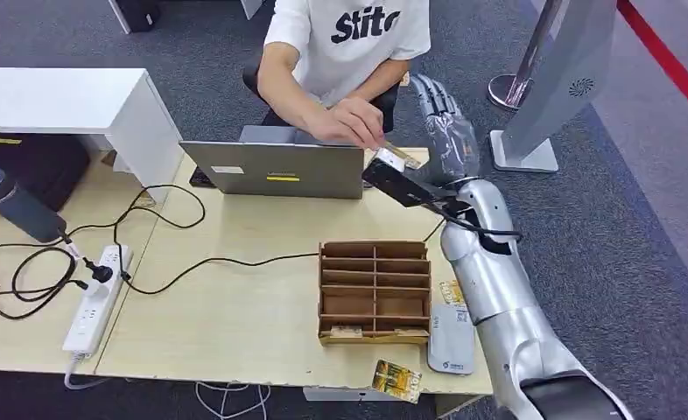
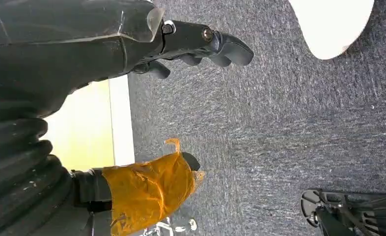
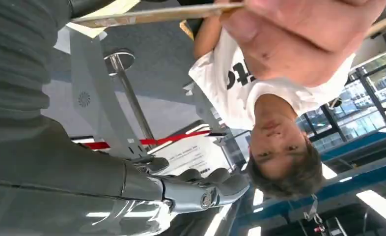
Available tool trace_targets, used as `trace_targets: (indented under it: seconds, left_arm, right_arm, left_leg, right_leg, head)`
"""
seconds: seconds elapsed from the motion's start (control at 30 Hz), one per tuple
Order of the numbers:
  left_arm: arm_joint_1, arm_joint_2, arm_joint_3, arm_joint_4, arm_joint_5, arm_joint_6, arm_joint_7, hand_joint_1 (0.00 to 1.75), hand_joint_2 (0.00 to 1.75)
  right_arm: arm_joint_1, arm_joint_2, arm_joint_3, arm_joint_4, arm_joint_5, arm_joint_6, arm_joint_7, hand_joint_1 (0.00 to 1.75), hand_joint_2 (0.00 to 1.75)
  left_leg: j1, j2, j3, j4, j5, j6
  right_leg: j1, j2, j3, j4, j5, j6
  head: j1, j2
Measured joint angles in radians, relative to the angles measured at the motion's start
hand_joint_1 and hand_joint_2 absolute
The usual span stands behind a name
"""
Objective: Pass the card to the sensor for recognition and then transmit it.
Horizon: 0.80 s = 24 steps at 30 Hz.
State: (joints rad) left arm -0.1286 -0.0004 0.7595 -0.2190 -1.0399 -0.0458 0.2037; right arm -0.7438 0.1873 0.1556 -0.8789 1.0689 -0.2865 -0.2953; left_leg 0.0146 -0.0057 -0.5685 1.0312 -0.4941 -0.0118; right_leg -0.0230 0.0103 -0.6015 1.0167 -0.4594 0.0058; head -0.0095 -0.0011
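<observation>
Beside the laptop (image 1: 275, 168), card (image 1: 391, 157) pinched by the person's hand (image 1: 351, 121), just left of right hand (image 1: 445, 122), raised, fingers spread, holding nothing; left hand (image 2: 201, 46) hanging, loosely curled, empty.

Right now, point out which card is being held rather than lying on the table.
The card in the person's hand, beside the raised right hand. The other card lies flat at the table's near edge, untouched.
</observation>
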Motion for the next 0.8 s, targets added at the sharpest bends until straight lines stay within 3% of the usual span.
trace_targets:
  seconds: [0.2,0.23,0.27,0.8]
  left_arm:
    - [0.0,0.0,0.0,0.0,-0.008,0.0,0.0,0.0,1.75]
    - [0.0,0.0,0.0,0.0,-0.008,0.0,0.0,0.0,1.75]
    - [0.0,0.0,0.0,0.0,-0.008,0.0,0.0,0.0,1.75]
    - [0.0,0.0,0.0,0.001,-0.018,0.0,0.0,0.0,1.75]
  right_arm:
    - [0.0,0.011,-0.016,0.014,0.003,0.007,-0.013,0.02,1.75]
    - [0.0,0.013,-0.02,0.016,0.006,0.007,-0.014,1.47,1.75]
    - [0.0,0.015,-0.024,0.017,0.008,0.009,-0.016,1.75,1.75]
    - [-0.002,0.02,-0.027,0.031,0.008,0.033,-0.022,1.75,1.75]
  left_leg:
    - [0.0,0.0,0.0,0.0,0.0,0.0]
    - [0.0,0.0,0.0,0.0,0.0,0.0]
    - [0.0,0.0,0.0,0.0,0.0,0.0]
    - [0.0,0.0,-0.001,0.0,0.0,0.0]
  right_leg:
    - [0.0,0.0,0.0,0.0,0.0,0.0]
    - [0.0,0.0,0.0,0.0,0.0,0.0]
    - [0.0,0.0,0.0,0.0,0.0,0.0]
    - [0.0,0.0,0.0,0.0,0.0,0.0]
  head:
    - [0.0,0.0]
    - [0.0,0.0]
    - [0.0,0.0]
    - [0.0,0.0]
